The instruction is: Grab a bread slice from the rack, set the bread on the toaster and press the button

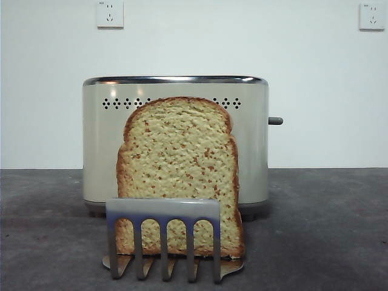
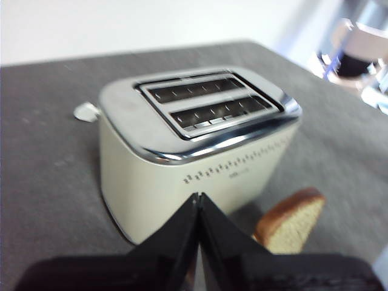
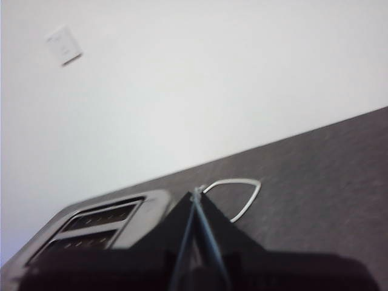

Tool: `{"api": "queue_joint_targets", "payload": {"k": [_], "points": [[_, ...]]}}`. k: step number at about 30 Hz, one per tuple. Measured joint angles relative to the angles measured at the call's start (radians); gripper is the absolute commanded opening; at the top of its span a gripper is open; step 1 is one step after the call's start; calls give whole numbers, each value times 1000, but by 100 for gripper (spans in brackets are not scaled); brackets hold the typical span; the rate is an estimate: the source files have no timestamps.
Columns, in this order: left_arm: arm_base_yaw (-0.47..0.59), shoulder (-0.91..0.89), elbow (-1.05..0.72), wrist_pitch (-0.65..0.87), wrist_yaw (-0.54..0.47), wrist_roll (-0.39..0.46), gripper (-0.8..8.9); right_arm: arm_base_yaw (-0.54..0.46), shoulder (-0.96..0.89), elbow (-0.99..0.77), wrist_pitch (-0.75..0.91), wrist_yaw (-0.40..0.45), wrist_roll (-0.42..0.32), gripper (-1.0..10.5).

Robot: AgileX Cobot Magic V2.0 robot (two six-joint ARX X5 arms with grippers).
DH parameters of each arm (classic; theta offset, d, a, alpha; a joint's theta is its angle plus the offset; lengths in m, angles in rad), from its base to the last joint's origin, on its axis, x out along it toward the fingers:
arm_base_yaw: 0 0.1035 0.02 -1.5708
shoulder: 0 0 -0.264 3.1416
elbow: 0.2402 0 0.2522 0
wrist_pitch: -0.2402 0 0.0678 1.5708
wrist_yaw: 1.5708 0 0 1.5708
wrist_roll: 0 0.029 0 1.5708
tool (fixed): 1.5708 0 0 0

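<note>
Directly in front of the large cream-beige toaster with a chrome top rim [image 1: 97,145], the flat slice of bread [image 1: 179,163] stands upright in the small shiny steel rack with five comb-like prongs [image 1: 163,212]. Its crumb is pale yellow with reddish-brown specks, ringed by a brown crust and domed on top, covering about half the toaster's width. A stubby dark grey lever button [image 1: 276,120] sticks out sideways from the toaster's narrow end. Both toaster slots are empty. Off to the front left of the toaster, the left gripper [image 2: 198,197] hangs with its black fingers pressed together; the right gripper [image 3: 197,193] hangs beside the toaster, fingers likewise together. The desk [image 1: 327,230] is dark grey and mottled, backed by a white wall [image 1: 242,36] with two sockets [image 1: 110,13].
</note>
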Motion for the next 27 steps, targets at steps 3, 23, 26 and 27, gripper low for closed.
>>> {"api": "queue_joint_targets", "payload": {"k": [3, 23, 26, 27], "points": [[-50, 87, 77, -80, -8, 55, -6, 0, 91, 114, -106, -52, 0, 0], [-719, 563, 415, -386, -160, 522, -3, 0, 465, 497, -670, -236, -119, 0], [-780, 625, 473, -414, -267, 560, 0, 0, 476, 507, -670, -241, -139, 0], [-792, 644, 489, -423, -293, 566, 0, 0, 476, 507, -671, -241, -143, 0]]}}
